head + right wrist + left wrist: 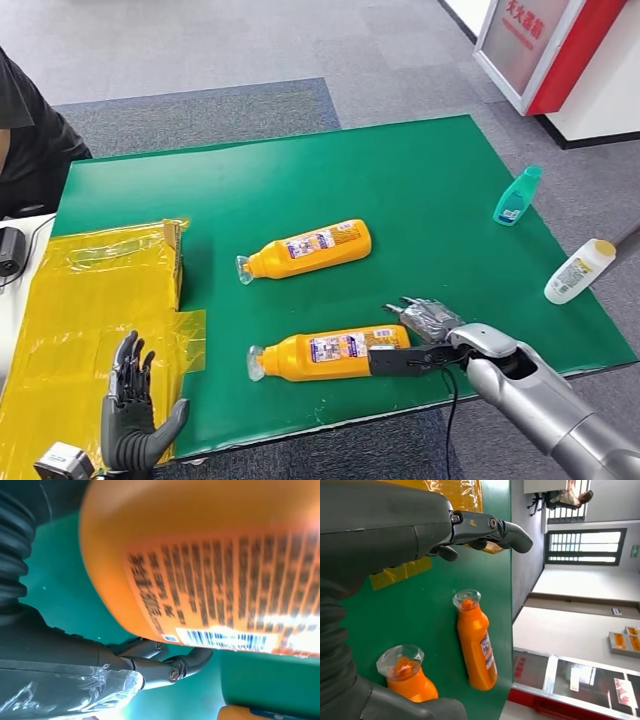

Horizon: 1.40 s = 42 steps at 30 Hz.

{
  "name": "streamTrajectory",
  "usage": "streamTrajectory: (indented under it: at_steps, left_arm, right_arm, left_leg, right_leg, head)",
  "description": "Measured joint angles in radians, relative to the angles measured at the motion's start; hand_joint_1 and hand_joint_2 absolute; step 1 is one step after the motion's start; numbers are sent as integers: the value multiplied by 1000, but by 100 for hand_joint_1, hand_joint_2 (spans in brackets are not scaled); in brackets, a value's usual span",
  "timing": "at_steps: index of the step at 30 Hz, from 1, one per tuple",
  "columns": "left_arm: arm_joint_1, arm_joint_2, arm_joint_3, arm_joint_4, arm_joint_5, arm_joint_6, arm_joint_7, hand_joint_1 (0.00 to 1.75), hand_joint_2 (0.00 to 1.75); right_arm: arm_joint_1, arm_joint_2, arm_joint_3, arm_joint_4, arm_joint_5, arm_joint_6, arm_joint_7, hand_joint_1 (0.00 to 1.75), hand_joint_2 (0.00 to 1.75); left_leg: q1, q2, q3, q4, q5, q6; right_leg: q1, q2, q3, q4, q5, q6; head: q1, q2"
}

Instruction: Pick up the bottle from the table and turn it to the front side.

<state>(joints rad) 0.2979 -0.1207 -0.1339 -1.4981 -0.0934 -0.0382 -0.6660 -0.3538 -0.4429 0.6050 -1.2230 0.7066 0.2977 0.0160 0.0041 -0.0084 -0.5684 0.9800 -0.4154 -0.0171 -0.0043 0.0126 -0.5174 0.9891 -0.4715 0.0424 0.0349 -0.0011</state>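
Two orange bottles lie on the green table [453, 170].
The left hand [134, 410] is open above the yellow sheet [75, 320]; the far bottle [309, 250] lies free; the right hand [423, 335] is open at the base of the near bottle [332, 355]; one teal bottle [518, 195] and one white bottle [578, 271] lie at right.

Four bottles [329, 355] [311, 249] on table [423, 180]

A person [30, 140] at the green table's [453, 200] far corner was cut off by the head view's edge. The near orange bottle [332, 355] ran blurred past the right wrist view's edges, hiding part of the right hand's fingers [188, 662]; its label print stayed unreadable.
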Motion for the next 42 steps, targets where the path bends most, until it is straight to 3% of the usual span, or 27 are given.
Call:
streamTrajectory:
  at_steps: [8, 16, 22, 26, 37, 42]
  left_arm:
    - [11, 0, 10, -9, -2, 9, 0, 0, 175]
    - [22, 0, 19, -23, -3, 13, 0, 0, 175]
    - [23, 0, 20, -26, -3, 13, 0, 0, 175]
    - [23, -2, 21, -26, -5, 11, 0, 0, 175]
    - [8, -14, 20, -26, -12, -1, 0, 0, 175]
    - [2, -15, 18, -26, -12, -2, 0, 0, 175]
  right_arm:
    - [4, -40, 2, -51, -27, 12, 4, 0, 175]
    - [-10, -114, 23, -174, -136, 142, 35, 0, 175]
    - [-22, -111, 48, -220, -190, 146, 58, 0, 175]
    - [-38, -61, 77, -217, -183, 127, 87, 0, 175]
    - [-90, 157, 157, -60, -177, 14, 115, 0, 175]
    - [-104, 214, 180, 0, -172, 1, 118, 0, 175]
  left_leg:
    - [0, 0, -1, 0, 0, 0]
    - [-1, 0, -3, 0, 0, 0]
    - [0, -1, -3, 0, 0, 0]
    - [0, -1, -3, 0, 0, 0]
    - [1, -1, -4, 0, 1, -1]
    - [1, -1, -4, 0, 1, -1]
  right_leg:
    - [0, 0, -2, 0, 0, 0]
    - [0, 0, -3, 0, 0, 0]
    - [0, -1, -2, 0, 0, 0]
    - [0, -1, -3, 0, 0, 0]
    - [1, -1, -3, 0, 0, 0]
    - [1, -1, -3, 0, 0, 0]
  head:
    - [0, 0]
    - [0, 0]
    - [0, 0]
    - [0, 0]
    - [0, 0]
    - [0, 0]
